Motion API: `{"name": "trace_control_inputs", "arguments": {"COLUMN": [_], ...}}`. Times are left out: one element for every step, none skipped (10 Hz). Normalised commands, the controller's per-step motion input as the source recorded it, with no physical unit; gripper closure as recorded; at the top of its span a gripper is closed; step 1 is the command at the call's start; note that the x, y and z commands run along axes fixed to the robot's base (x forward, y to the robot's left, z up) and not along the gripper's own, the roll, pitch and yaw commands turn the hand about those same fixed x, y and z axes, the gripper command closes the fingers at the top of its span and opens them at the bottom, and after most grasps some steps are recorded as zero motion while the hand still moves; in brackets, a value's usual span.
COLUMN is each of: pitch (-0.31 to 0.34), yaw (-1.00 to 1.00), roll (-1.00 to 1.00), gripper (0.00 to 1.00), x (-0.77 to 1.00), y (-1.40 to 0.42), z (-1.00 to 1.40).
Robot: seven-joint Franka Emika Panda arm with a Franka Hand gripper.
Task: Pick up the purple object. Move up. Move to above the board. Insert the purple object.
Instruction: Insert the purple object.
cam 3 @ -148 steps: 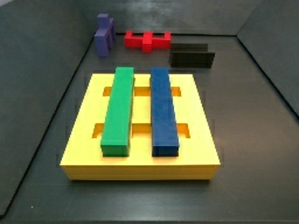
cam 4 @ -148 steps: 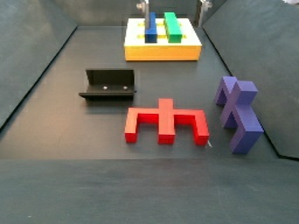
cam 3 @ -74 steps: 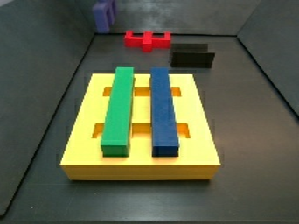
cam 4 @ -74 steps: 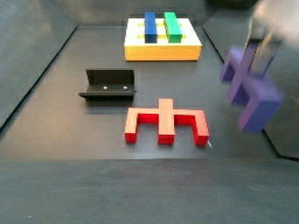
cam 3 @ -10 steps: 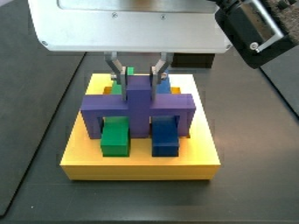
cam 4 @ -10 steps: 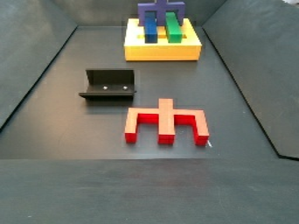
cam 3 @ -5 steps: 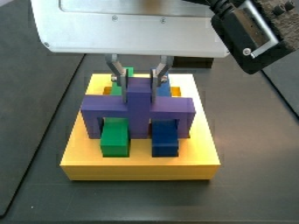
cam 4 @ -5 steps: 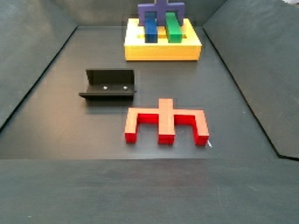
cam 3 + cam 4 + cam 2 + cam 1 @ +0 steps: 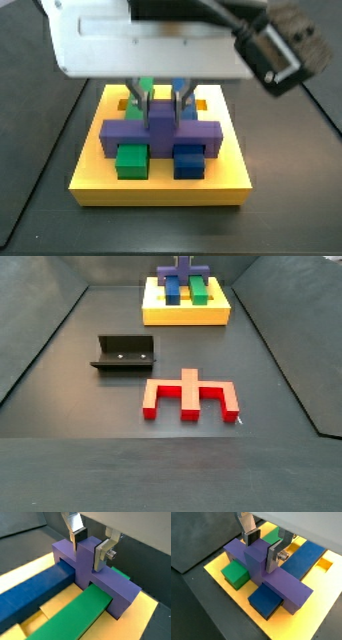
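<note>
The purple object (image 9: 281, 587) is cross-shaped and lies crosswise over a green bar (image 9: 236, 573) and a blue bar (image 9: 308, 554) on the yellow board (image 9: 214, 568). My gripper (image 9: 262, 551) stands over it, shut on its raised central stub. Both wrist views show this; in a wrist view the gripper (image 9: 89, 552) clamps the stub of the purple object (image 9: 67, 549). In a side view the gripper (image 9: 162, 100) comes down onto the purple object (image 9: 160, 132), which sits low across the board (image 9: 160, 190). The board's far end shows just below the arm.
A red notched block (image 9: 190, 396) lies on the dark floor in the middle. The black fixture (image 9: 124, 353) stands to its left. The board (image 9: 187, 314) sits at the far end in that side view. Grey walls enclose the floor.
The gripper has shut on the purple object and carried it from the floor; it now sits across the green and blue bars on the board. Nothing else has moved.
</note>
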Motion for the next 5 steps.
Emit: {"name": "trace_control_inputs", "arguments": {"pitch": [-0.106,-0.250,-0.329,-0.233,0.000], "yaw": [0.04,0.09,0.08,0.07,0.00], "roll": [-0.03,-0.10,-0.17,-0.17,0.00], "gripper": [1.00,1.00,1.00,1.00,1.00], "x": [-0.04,-0.22,-0.27,-0.15,0.00], "y": [0.00,0.05,0.10,0.05,0.00], "z": [-0.37,-0.46,-0.46,-0.34,0.00]}}
